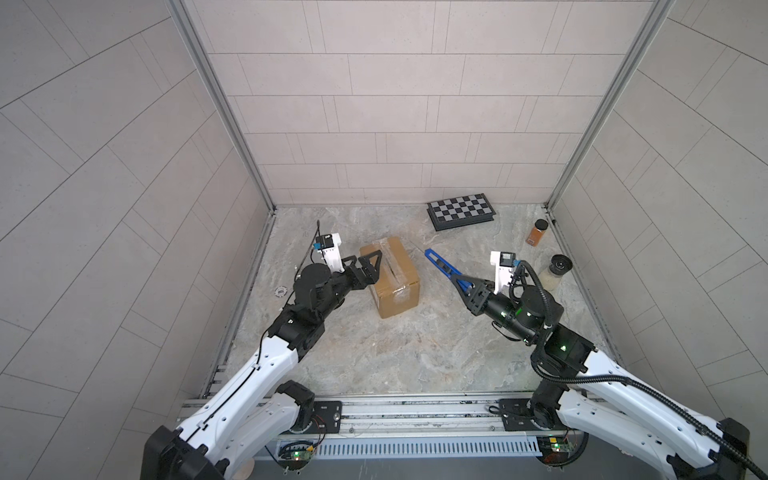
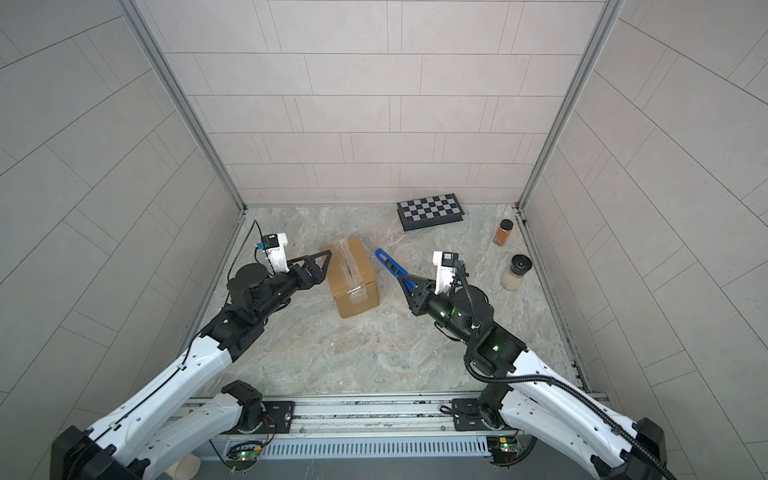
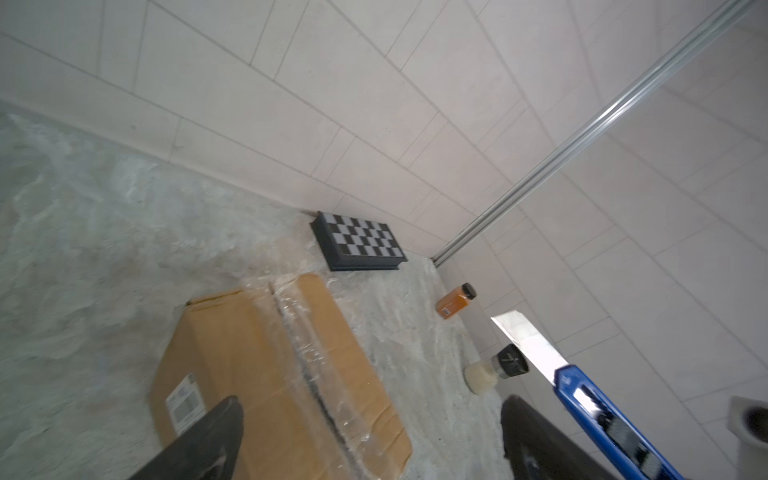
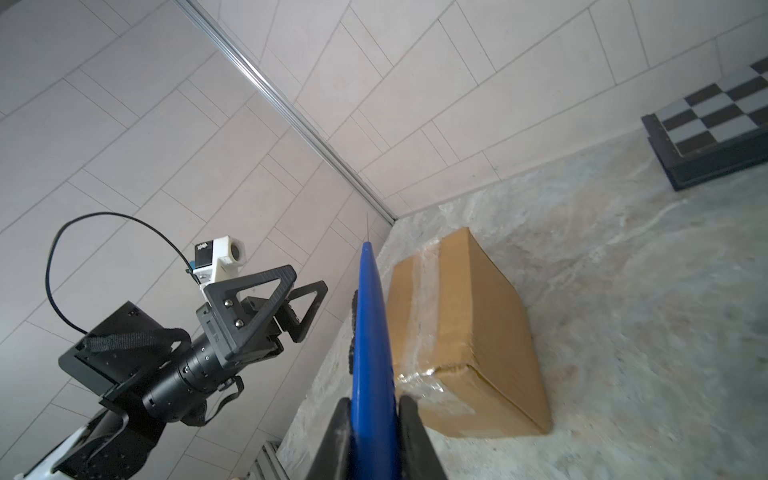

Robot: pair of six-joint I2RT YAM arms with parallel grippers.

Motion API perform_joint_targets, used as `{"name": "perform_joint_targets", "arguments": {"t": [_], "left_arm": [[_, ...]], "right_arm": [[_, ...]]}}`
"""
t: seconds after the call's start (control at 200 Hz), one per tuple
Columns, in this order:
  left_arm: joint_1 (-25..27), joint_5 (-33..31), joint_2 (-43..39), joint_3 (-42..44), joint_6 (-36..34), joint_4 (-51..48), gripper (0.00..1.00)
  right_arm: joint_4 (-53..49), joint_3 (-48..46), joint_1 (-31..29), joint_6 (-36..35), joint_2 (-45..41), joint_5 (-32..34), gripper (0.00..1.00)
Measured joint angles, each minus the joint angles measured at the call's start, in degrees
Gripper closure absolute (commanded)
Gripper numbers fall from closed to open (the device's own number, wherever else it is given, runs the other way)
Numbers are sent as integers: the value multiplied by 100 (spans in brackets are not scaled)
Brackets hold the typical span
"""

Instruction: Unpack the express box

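Observation:
The express box (image 1: pixel 390 282) (image 2: pixel 353 276), a brown carton with clear tape along its top seam, stands on the stone floor left of centre. A dark slit runs along that seam (image 3: pixel 316 374), and the flaps lie flat. My left gripper (image 1: pixel 365 264) (image 2: pixel 318 259) (image 3: pixel 372 401) hovers open over the box's left top edge with nothing between its fingers. To the right of the box (image 4: pixel 469 332), my right gripper (image 1: pixel 469 286) (image 2: pixel 409 286) (image 4: pixel 372 409) is shut on a blue utility knife (image 1: pixel 442 266) (image 4: pixel 370 324). The knife's bare blade (image 3: pixel 528 345) points toward the box, apart from it.
A black-and-white checkered case (image 1: pixel 461 210) (image 2: pixel 430 210) lies at the back wall. An orange spice jar (image 1: pixel 538 232) stands near the right wall. A black-lidded jar of pale grains (image 1: pixel 555 272) sits just behind my right wrist. Tiled walls close in three sides.

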State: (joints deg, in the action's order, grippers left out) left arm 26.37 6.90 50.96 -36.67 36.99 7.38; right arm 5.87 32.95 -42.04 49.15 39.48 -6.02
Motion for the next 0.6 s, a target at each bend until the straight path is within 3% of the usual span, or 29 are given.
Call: {"name": "perform_joint_targets", "arguments": {"t": [0.24,0.596], "left_arm": [[0,-367,26,632,96,-254,2],[79,-350,387,837,417,254,2]], "right_arm": [[-1250,-284,0,0,-835,-221,100],[-1261,-833,-2,485,-1204,-739,100]]}}
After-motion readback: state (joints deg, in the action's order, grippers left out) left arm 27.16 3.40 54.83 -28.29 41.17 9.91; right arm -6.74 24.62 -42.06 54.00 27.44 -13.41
